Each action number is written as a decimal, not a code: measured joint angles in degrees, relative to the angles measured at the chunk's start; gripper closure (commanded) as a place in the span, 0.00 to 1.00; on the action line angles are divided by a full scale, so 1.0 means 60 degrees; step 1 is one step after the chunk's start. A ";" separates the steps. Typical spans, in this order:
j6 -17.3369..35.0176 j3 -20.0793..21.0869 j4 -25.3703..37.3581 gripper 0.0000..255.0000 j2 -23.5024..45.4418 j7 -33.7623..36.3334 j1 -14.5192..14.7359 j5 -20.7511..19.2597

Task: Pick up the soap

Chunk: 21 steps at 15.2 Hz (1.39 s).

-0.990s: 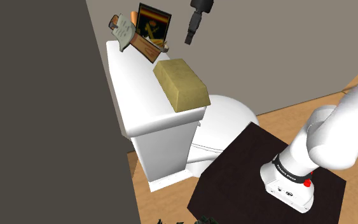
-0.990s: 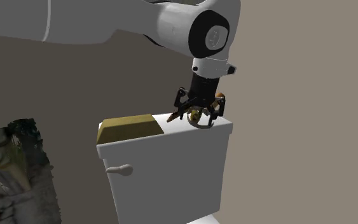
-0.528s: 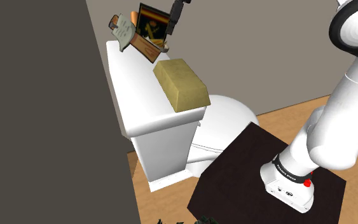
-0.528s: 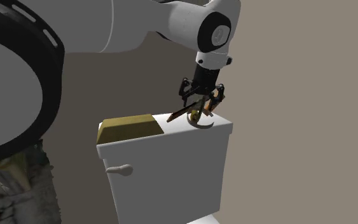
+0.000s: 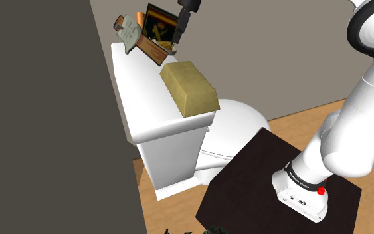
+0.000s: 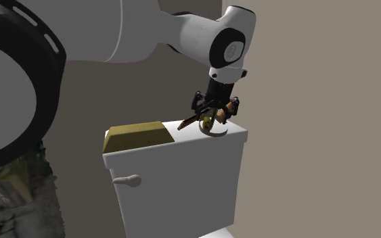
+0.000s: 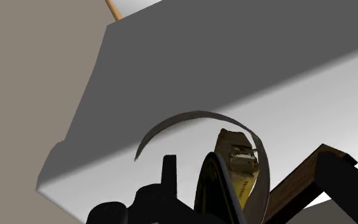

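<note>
Pincer [image 5: 177,38] lower now, astride the angular, dark, amber-patterned soap [image 5: 157,25].

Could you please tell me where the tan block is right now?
In the shoulder view, the tan block lies on the white toilet tank, at its near end, apart from the pincer over the far end.

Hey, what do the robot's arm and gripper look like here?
The arm is glossy white, rounded segments with dark joint rings, a black band and small red button near its base. The gripper is all black with two slim fingers.
</note>
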 measured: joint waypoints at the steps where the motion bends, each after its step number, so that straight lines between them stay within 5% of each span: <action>1: 0.0042 -0.0007 -0.0057 1.00 -0.0014 -0.0025 -0.0006 0.0003; 11: 0.0054 -0.0005 -0.0023 1.00 0.0025 -0.0025 0.0004 0.0012; 21: -0.1305 -0.0016 0.1667 1.00 0.0442 0.0353 -0.0064 0.0007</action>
